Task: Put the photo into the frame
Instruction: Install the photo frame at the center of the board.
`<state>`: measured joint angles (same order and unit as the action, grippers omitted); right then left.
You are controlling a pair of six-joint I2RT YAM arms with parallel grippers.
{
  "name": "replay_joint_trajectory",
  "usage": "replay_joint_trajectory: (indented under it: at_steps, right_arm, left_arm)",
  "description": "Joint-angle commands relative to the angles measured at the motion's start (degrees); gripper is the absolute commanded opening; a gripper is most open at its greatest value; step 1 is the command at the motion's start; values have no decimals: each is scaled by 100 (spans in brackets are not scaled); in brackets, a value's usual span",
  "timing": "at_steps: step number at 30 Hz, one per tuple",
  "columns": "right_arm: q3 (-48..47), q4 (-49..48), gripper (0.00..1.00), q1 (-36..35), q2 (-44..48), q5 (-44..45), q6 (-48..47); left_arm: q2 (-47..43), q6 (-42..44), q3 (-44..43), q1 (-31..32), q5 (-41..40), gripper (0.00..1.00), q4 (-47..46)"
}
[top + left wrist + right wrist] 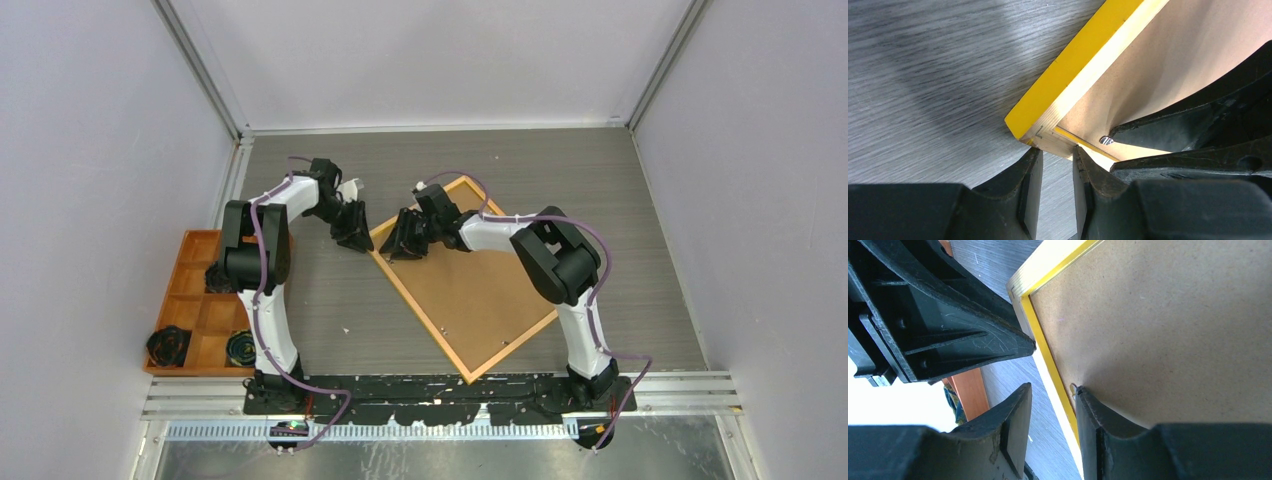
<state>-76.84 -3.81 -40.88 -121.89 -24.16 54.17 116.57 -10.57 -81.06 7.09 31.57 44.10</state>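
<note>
**Frame.** The frame [480, 290] lies flat on the grey table [320, 300], back side up, with the brown backing board [1173, 330] seated inside the rails. In the top view it is turned corner-on like a diamond and fills the centre and centre-right of the picture. Its leftmost corner points at the two grippers.

**Left gripper.** The left gripper [352, 232] sits at that leftmost corner, just left of centre in the top view. In the left wrist view its fingertips [1035, 152] stand a narrow gap apart at the bottom of the picture, one on each side of the corner's light wood end. Whether they pinch the corner or only flank it cannot be told.

**Right gripper.** The right gripper [405, 238] rests over the same corner from the frame side. Its jaws are apart and straddle the rail – one finger hangs over the table outside the frame, the other bears on the backing board. That inner fingertip meets a small metal tab [1104, 140] at the edge of the board.

**Surroundings.** An orange tray [190, 255] lies along the left edge of the table, well apart from the frame. Two dark objects – one [168, 345], the other [240, 347] – occupy its nearest compartments.
</note>
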Motion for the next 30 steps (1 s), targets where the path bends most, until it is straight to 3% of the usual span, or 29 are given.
replay_joint_trajectory:
  at_steps: [1, 30]
  right_arm:
    - [-138, 12, 42, -63, -157, -149, -11]
    - [-453, 732, 36, -69, -305, -818, -384]
  left_arm:
    - [103, -18, -120, -41, -223, 29, -313]
    - [243, -51, -308, -41, -455, 27, -355]
